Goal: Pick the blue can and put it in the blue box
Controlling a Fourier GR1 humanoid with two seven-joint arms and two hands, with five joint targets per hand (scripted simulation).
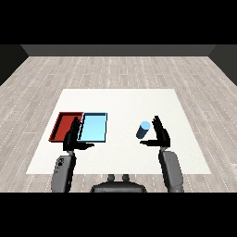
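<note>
The blue can (143, 129) stands toward the right edge of the white table (120, 99), and the right hand (160, 134) waits just beside it with fingers straight and thumb spread, holding nothing, apparently lined up to close round it. The left hand (72, 138) hovers open over the near edges of the red tray (61, 121) and the light blue tray (94, 127), well apart from the can, which has yet to be carried there.
</note>
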